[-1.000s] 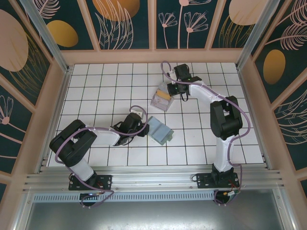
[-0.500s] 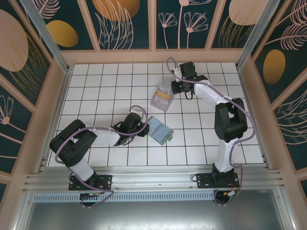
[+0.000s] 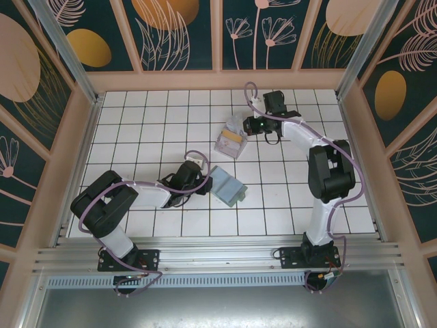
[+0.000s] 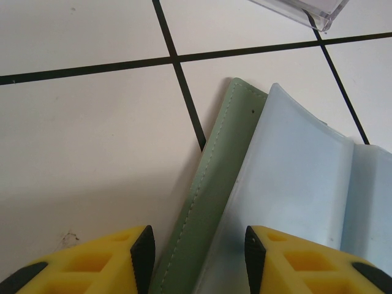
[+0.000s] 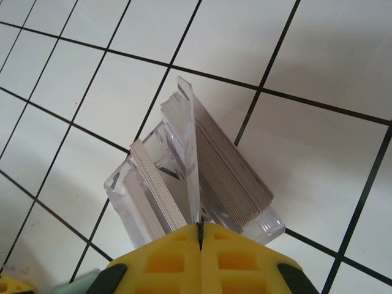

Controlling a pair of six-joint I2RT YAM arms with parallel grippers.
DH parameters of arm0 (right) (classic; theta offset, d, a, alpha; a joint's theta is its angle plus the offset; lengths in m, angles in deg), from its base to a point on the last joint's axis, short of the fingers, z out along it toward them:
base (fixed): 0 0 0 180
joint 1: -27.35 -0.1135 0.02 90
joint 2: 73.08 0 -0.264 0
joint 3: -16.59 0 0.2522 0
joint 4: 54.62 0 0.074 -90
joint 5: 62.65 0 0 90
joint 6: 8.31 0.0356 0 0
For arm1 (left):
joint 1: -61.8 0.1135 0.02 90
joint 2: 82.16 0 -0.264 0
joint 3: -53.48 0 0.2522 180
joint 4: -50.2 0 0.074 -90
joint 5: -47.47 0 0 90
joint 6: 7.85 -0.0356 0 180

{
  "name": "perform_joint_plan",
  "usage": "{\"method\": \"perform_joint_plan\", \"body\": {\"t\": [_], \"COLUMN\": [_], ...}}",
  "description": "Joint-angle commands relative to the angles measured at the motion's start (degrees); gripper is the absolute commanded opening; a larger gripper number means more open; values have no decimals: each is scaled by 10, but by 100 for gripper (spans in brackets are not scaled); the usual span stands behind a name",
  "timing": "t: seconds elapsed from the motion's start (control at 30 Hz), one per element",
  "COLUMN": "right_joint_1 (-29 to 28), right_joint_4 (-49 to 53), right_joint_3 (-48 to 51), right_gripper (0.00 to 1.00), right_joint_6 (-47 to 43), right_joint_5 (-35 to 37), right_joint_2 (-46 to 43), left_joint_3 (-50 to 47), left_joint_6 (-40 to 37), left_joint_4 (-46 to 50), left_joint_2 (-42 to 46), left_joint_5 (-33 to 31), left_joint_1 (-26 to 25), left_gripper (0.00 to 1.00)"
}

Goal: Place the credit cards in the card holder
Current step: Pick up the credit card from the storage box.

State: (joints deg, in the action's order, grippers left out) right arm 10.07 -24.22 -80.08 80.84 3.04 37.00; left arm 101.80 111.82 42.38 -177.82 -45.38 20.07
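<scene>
1. Lying open near the middle of the white tiled surface, the card holder sits skewed to the grid lines, with its green cover down and its pale blue inside up. Bare tiles lie on its right and near sides.
2. The left tool is low at the holder's left edge with its yellow fingers apart. In the wrist view the stitched green edge and the start of the blue lining lie between them. Whether either finger touches the holder cannot be told.
3. The cards stand on edge in a clear stand, farther back than the holder and near it but apart. They form two grey stacks with a clear upright panel between them. From above, one yellow-orange card shows in the stand.
4. The right tool is just beside the stand on its right, its fingers pressed together with only a hairline seam. The panel's lower edge runs to that seam, and whether it is pinched there cannot be told.
5. Several rows of open tiles lie left of and behind both things. The pink side walls are well apart from them, and the front rail lies near the arm bases.
</scene>
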Motion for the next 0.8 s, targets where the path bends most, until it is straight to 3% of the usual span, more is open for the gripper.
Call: {"method": "perform_joint_plan", "body": {"t": [0.0,0.53,0.77], "right_joint_1": [14,45,32], "right_joint_4": [-33,-88,-146], "right_joint_3": [15,57,182], "right_gripper": [0,0,0], "right_joint_6": [22,80,195], "right_joint_5": [-53,-137,-200], "right_joint_2": [-42,-86,-200], "left_joint_3": [1,5,-5], "left_joint_6": [5,9,18], "left_joint_4": [16,16,8], "left_joint_2": [-22,-22,-22], "left_joint_5": [9,9,9], "left_joint_1": [5,4,4], "left_gripper": [46,46,46]}}
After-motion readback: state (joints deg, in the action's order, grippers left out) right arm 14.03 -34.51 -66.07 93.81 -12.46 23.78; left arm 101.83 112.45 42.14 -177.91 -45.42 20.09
